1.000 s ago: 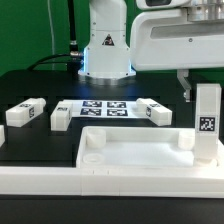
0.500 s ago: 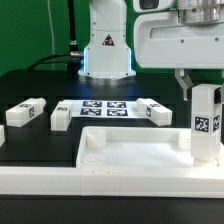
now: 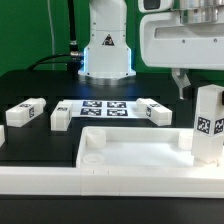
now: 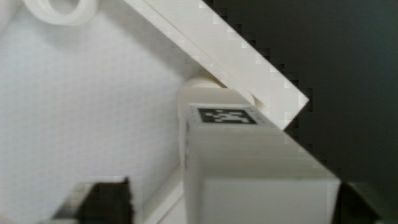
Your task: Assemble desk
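Note:
The white tray-like tabletop (image 3: 130, 136) lies at the front, and its rim (image 4: 222, 55) also shows in the wrist view. One white tagged leg (image 3: 209, 125) stands upright at the tabletop's corner on the exterior view's right, leaning slightly. My gripper (image 3: 203, 84) hangs over that leg's top. In the wrist view the gripper (image 4: 231, 205) straddles the leg (image 4: 249, 160), and its dark left finger stands clear of the leg's side, so it is open. Three more legs (image 3: 27, 112) (image 3: 60, 116) (image 3: 153, 111) lie on the black table behind.
The marker board (image 3: 103, 106) lies flat between the loose legs. The robot's base (image 3: 108, 50) rises behind it. A long white border bar (image 3: 100, 182) runs along the front edge. The tabletop's corner socket (image 3: 90, 155) on the exterior view's left holds nothing.
The jaws have opened and let go of the upright leg. The leg now leans a little toward the exterior view's right.

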You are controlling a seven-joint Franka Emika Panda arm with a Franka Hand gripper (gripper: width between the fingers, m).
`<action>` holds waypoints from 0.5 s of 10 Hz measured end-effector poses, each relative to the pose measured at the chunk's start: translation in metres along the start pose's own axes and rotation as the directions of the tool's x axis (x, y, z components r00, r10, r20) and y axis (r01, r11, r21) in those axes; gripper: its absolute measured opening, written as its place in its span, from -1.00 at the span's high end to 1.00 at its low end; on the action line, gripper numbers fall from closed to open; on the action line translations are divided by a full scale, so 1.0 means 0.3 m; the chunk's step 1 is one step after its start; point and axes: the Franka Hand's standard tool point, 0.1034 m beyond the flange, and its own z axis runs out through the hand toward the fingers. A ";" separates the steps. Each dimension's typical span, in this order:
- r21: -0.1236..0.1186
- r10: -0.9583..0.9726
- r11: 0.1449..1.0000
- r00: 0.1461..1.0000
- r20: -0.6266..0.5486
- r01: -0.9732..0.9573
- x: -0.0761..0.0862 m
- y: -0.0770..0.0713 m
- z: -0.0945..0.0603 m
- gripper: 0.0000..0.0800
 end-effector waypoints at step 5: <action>0.000 -0.367 0.930 0.930 -0.001 0.367 -0.030 -0.023 0.001 -0.62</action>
